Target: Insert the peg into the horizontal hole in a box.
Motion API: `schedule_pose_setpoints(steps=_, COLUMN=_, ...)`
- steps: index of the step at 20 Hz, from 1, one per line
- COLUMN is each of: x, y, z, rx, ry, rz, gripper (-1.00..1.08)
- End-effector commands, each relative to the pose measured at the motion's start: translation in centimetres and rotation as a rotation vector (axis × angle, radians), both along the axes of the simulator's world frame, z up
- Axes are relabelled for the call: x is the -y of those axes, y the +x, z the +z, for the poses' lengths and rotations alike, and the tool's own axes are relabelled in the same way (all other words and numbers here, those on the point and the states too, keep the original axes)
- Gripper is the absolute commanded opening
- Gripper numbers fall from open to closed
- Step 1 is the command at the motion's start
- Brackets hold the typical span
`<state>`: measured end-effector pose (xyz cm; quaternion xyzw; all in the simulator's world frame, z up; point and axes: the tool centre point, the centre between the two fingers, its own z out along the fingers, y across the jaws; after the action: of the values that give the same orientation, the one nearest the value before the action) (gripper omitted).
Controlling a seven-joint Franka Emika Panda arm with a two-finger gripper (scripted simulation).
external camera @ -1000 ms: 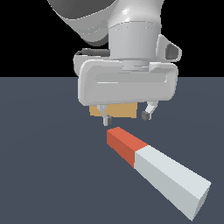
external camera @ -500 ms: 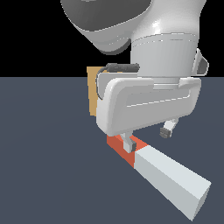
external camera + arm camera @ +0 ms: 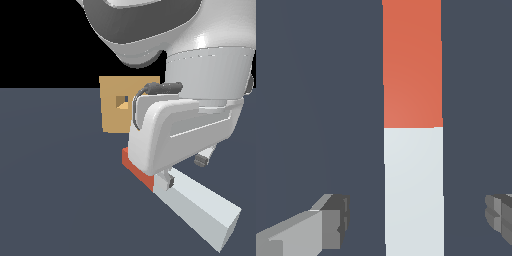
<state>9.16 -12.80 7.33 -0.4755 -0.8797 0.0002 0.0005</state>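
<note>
The peg [image 3: 200,207] lies flat on the dark floor, its red end [image 3: 136,170] toward the box and its pale part toward the exterior view's right. The tan box [image 3: 111,107] stands behind it, its small square hole [image 3: 121,101] facing the camera. My gripper [image 3: 186,171] hangs just above the peg's pale part near the red end, open and empty. In the wrist view the peg [image 3: 413,190] runs between the two fingertips [image 3: 336,220], which stand apart on either side of the pale part without touching it; the gripper [image 3: 416,217] straddles it.
The arm's large white body fills the upper right of the exterior view and hides the box's right edge. The dark grey floor [image 3: 50,190] stretches all around the peg and box.
The gripper has come down and moved toward the camera and the exterior view's right, from in front of the box to just above the peg. The peg and box have not moved.
</note>
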Motion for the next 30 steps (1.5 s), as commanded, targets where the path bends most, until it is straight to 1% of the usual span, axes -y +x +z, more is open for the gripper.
schedule_pose_setpoints(steps=1, x=0.1, y=0.2, z=-0.1, rx=0.001, ry=0.000, rz=0.008, gripper=1.00)
schedule_pose_setpoints(steps=7, x=0.1, y=0.2, z=-0.4, rx=0.000, ry=0.000, rz=0.007, gripper=1.00)
schedule_pose_setpoints(steps=16, x=0.1, y=0.2, z=-4.6, rx=0.001, ry=0.000, rz=0.012, gripper=1.00)
schedule_pose_setpoints(steps=22, x=0.1, y=0.4, z=-5.1, rx=0.001, ry=0.000, rz=0.013, gripper=1.00)
schedule_pose_setpoints(steps=23, x=0.1, y=0.4, z=-5.1, rx=0.001, ry=0.000, rz=0.013, gripper=-1.00)
schedule_pose_setpoints(steps=30, x=0.1, y=0.4, z=-5.1, rx=0.001, ry=0.000, rz=0.013, gripper=-1.00)
